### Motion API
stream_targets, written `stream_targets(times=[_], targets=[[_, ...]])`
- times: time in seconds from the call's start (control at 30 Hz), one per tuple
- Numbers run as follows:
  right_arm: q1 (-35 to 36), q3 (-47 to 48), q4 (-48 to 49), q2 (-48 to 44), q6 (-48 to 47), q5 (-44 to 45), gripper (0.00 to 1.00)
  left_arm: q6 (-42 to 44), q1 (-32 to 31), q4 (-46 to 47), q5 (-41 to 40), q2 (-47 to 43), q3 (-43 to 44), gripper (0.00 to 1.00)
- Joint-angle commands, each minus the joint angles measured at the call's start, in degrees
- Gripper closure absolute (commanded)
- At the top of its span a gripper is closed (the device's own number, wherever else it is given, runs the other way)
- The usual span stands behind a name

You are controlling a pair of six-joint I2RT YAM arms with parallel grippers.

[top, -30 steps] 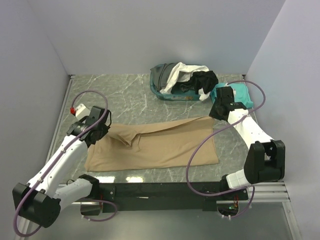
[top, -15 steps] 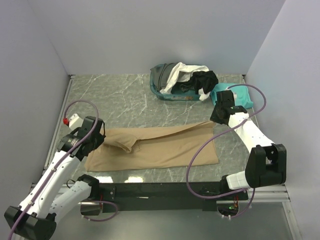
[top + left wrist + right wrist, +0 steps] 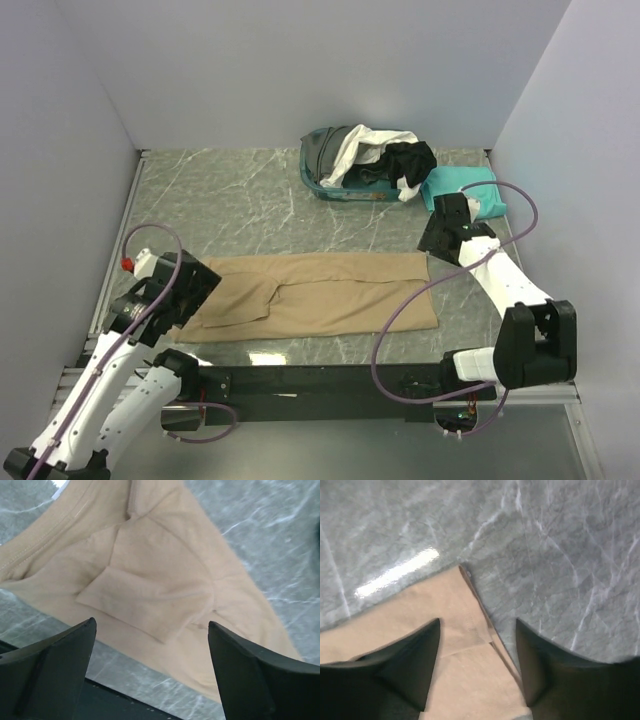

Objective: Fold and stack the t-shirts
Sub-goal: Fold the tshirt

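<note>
my left gripper [image 3: 151,625]: jaws spread, nothing between, over the 9 o'clock end of the tan shirt [image 3: 330,292] | my right gripper [image 3: 477,621]: jaws spread, empty, over its 2 o'clock corner | tan shirt: flat on table [image 3: 250,200] | teal shirt [image 3: 465,188]: folded at 2 o'clock, beside basket [image 3: 312,175] at 12

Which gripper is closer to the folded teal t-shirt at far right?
Right. The right gripper hangs just near-side of the teal t-shirt, above the far right corner of the tan t-shirt; the left gripper is across the table, over that shirt's left end.
</note>
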Motion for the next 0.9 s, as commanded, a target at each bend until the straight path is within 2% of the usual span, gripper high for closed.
stream_targets(times=[0.0,0.03,0.2,0.27,0.33,0.37,0.47,0.63,0.8,0.87], targets=[[0.24,1.32,1.46,-4.43,-0.35,-0.42,0.29,0.6,-0.12,2.08,-2.33,-0.94,3.7,0.01],[0.33,1.4,1.9,-4.87,-0.87,-3.56,0.24,1.74,-0.12,4.62,-2.07,-0.33,3.7,0.01],[0.94,0.88,6.55,-5.41,-3.78,-15.0,0.15,6.05,-0.12,13.33,1.53,8.8,2.3,0.01],[3.48,0.88,8.22,-4.01,-4.74,-19.03,0.14,6.93,-0.04,17.71,2.85,13.71,2.12,0.01],[6.21,1.75,9.55,-1.99,-5.09,-19.42,0.14,7.99,-0.03,21.33,5.31,17.07,0.9,0.01],[9.35,3.24,9.55,0.98,-5.18,-17.68,0.13,8.25,0.05,24.48,6.01,20.48,0.54,0.01],[12.54,6.14,8.85,7.76,-3.61,-14.25,0.13,9.13,1.02,27.49,7.69,27.59,0.1,0.01],[14.56,7.73,8.15,17.86,-2.02,-14.41,0.13,10.98,6.27,34.78,10.75,37.19,-1.13,0.01],[17.73,2.74,9.54,19.56,-1.84,-17.39,0.13,13.17,8.93,39.1,11.38,47.91,2.02,0.0],[19.66,-0.51,9.9,18.68,-0.89,-19.32,0.13,13.87,9.11,39.45,11.29,53.78,7.02,0.0]])
